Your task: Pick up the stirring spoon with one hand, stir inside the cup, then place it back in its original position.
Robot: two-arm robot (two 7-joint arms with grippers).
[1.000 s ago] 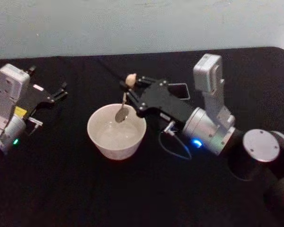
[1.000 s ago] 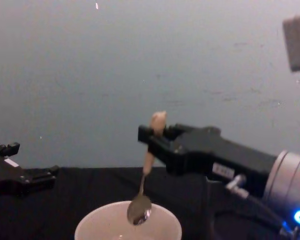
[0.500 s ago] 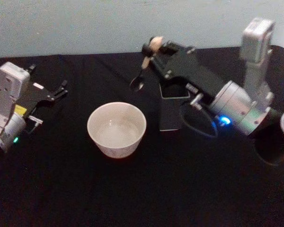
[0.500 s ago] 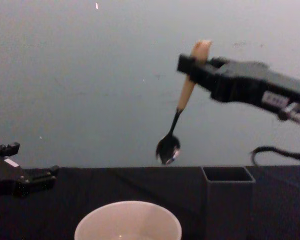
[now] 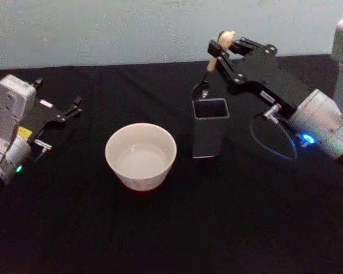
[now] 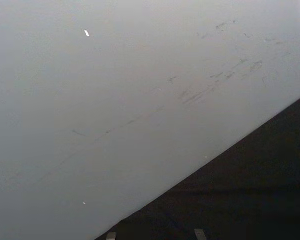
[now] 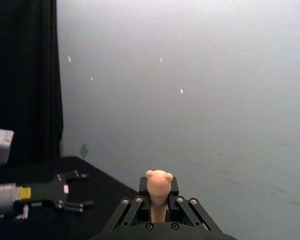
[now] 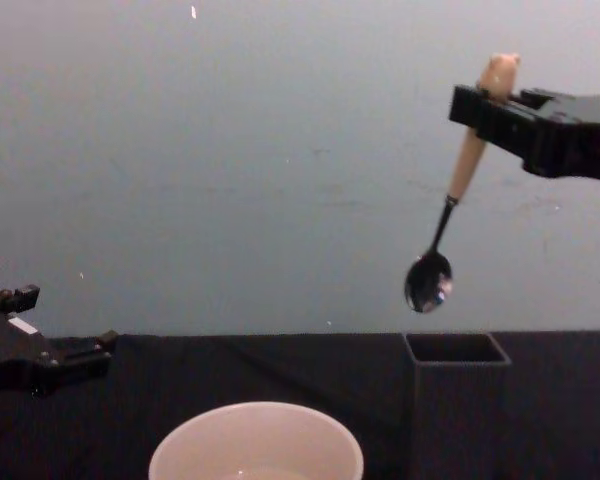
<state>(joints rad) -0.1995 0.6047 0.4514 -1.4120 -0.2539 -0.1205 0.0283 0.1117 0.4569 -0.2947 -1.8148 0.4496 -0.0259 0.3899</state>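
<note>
Our right gripper (image 5: 222, 50) clamps the stirring spoon (image 8: 467, 165) above the dark square holder (image 5: 209, 127); our left gripper (image 5: 68, 111), seemingly open, sits parked.

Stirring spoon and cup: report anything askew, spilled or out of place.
Nothing is spilled or damaged. The stirring spoon hangs tilted in the shut right gripper, its bowl above the dark holder, not inside it. The cup stands upright. The left gripper sits open at the table's left.

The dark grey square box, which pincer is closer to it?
The right. The right pincer hangs up above the dark grey square box, gripping the beige-handled metal spoon. The left pincer sits far off, beyond the wide cream-white cup.
</note>
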